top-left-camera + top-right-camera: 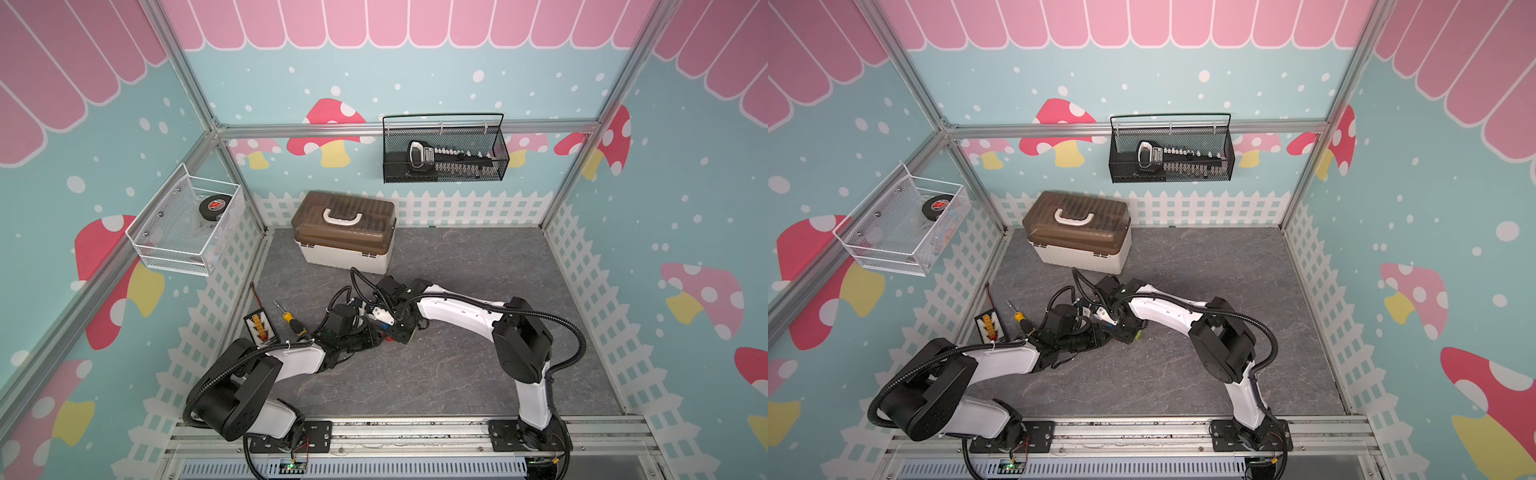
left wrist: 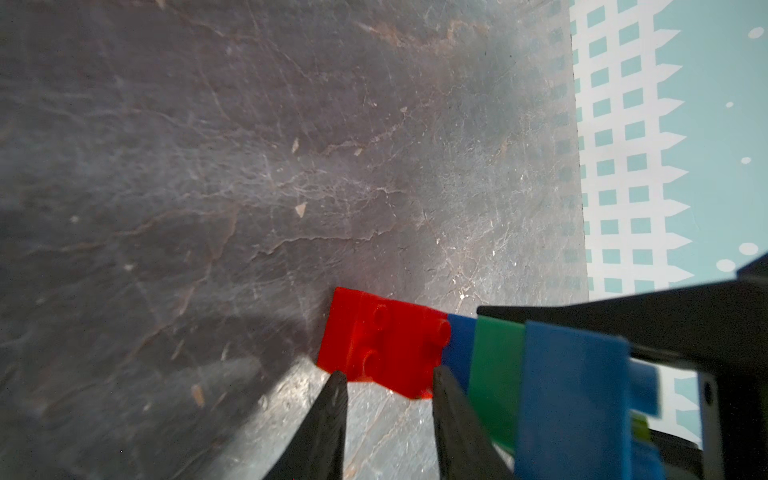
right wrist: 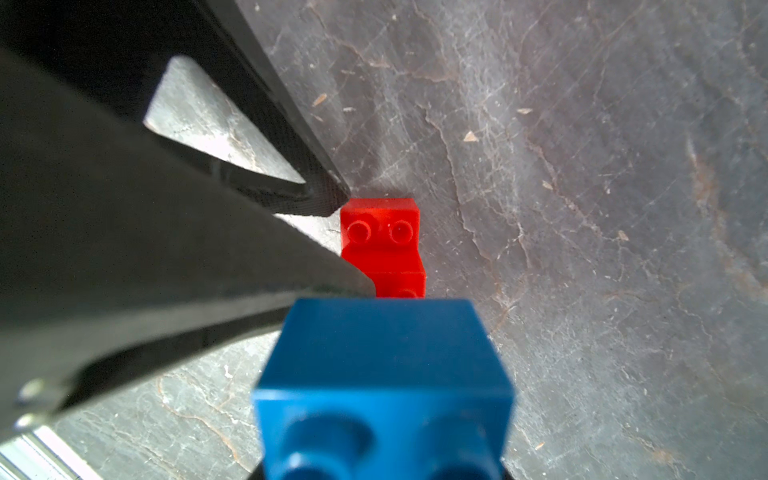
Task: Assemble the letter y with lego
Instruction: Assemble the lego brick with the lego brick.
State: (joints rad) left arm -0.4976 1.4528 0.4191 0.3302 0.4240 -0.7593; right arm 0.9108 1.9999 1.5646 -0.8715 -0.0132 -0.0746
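Both arms meet at the middle of the grey table (image 1: 457,374). My left gripper (image 2: 388,376) is shut on a red lego brick (image 2: 382,345) lying on the table, one fingertip at each end of it. In the right wrist view the red brick (image 3: 380,237) shows its studs, with a left fingertip (image 3: 328,199) against its corner. My right gripper (image 1: 400,330) is shut on the joined lego of the letter y: a blue brick (image 2: 573,395), a dark green bar (image 2: 496,374), another blue one (image 2: 457,345), and lime (image 2: 640,428) at the edge. That blue end (image 3: 382,353) butts against the red brick.
A brown-lidded tool box (image 1: 344,232) stands at the back left. A yellow-handled screwdriver (image 1: 291,320) and a small parts tray (image 1: 259,328) lie left of the grippers. A black wire basket (image 1: 444,149) and a white one (image 1: 187,224) hang on the walls.
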